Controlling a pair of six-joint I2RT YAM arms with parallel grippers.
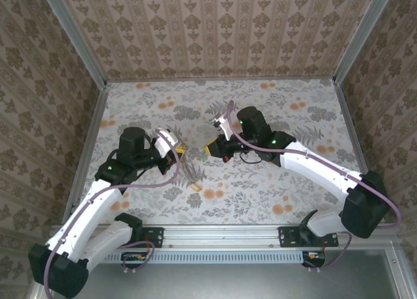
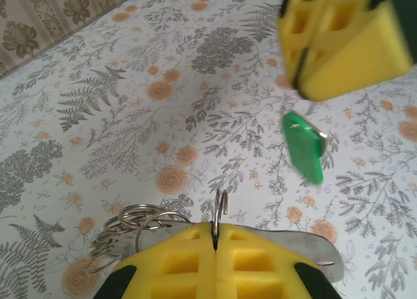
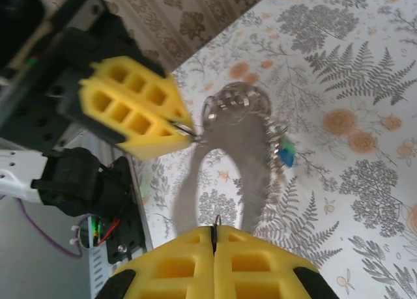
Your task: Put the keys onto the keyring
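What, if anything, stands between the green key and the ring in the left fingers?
Nothing visible does: the gap between the green key and the ring pinched by the left fingers is open, and the bunch of small rings sits aside.

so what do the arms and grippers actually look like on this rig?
Both the left arm and right arm have white links with black joint housings, small green lights, and a purple cable looping along each. The left gripper and right gripper carry blocky yellow fingers with square grid cut-outs on black mounts.
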